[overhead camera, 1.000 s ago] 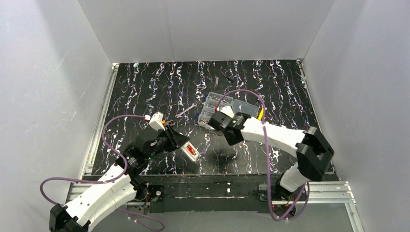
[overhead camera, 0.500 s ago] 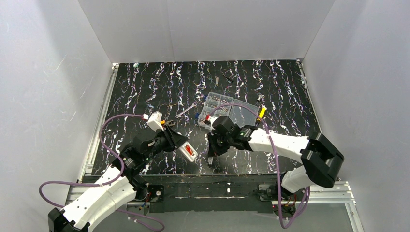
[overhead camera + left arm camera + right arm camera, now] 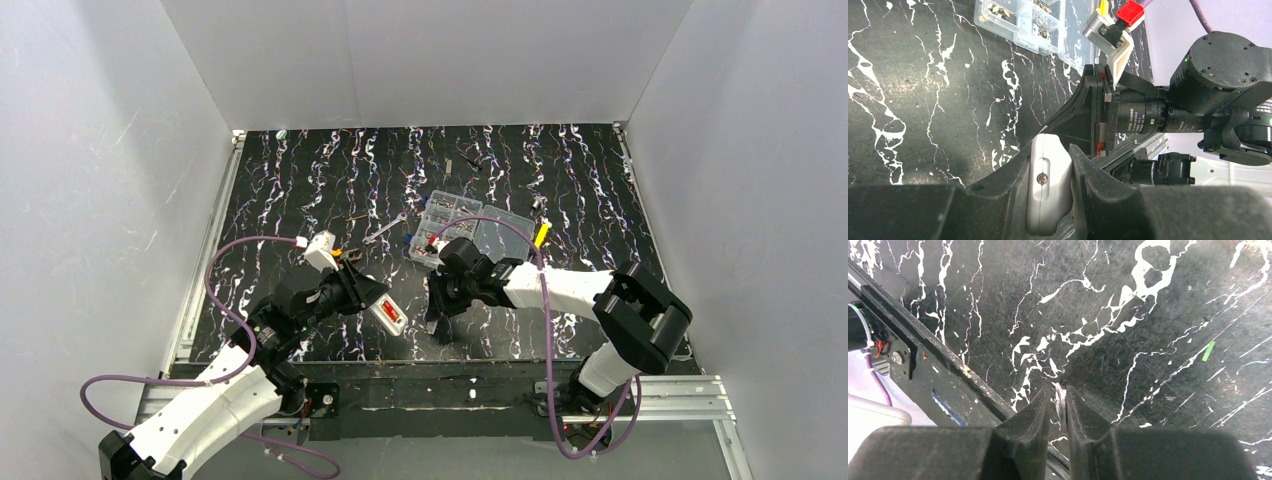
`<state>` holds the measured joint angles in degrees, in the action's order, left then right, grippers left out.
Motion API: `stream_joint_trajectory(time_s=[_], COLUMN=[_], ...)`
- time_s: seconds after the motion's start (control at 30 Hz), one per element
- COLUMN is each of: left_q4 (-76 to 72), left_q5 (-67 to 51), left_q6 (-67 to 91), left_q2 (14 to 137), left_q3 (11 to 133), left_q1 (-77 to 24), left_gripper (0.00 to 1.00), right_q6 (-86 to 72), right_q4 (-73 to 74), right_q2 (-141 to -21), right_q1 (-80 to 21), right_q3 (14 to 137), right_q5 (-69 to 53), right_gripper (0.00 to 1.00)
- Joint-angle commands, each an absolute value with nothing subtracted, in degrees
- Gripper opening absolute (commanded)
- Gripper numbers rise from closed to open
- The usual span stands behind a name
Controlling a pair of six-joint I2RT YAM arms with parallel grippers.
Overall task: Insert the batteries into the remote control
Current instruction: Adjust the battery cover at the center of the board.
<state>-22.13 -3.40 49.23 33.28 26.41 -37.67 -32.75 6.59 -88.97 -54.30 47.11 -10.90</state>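
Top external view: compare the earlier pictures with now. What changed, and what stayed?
The right gripper swung from the clear compartment box toward the near table edge, beside the remote control. The left gripper stayed shut on it; the box did not move.

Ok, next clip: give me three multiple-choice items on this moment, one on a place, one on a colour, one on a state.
1. Where is the clear compartment box?
A. mid-table, beyond the right gripper
B. at the table's left edge
C. at the near edge, by the arm bases

2. The table top is:
A. plain white
B. black with white veins
C. brown wood

3. The left gripper is:
A. open and empty
B. shut on the remote control
C. out of view

Answers: 1 A, the top view shows it farther off than that gripper; 2 B, every view shows it; 3 B, the left wrist view shows it clamped on the white body.
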Motion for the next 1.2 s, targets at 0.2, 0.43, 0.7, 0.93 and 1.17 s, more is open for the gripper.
stream_joint_trajectory(time_s=[0.2,0.43,0.7,0.93,1.17], left_q4=[-23.0,-23.0,-22.9,-22.7,-21.7], left_q5=[-3.1,-3.1,-3.3,-3.3,-3.7], left_q6=[49.0,48.9,48.8,48.4,47.3], left_q2=[32.2,32.3,32.2,32.0,31.9], left_q3=[28.2,28.4,28.4,28.4,28.9], left_q1=[-37.4,-37.5,-37.5,-37.5,-37.4], left_gripper=[0.0,0.0,0.0,0.0,0.0], right_q6=[-29.7,-28.6,-30.2,-40.0,-43.4], right_q4=[9.4,13.8,18.4,23.1,23.6], right_q2=[-87.5,-84.8,-82.6,-82.1,-86.5], right_q1=[-52.6,-51.3,-51.2,-51.4,-52.1], right_q3=[47.6,48.4,49.3,47.9,48.5], right_q5=[-6.7,-1.4,-0.3,3.1,5.3], right_gripper=[0.44,0.54,0.53,0.15,0.01])
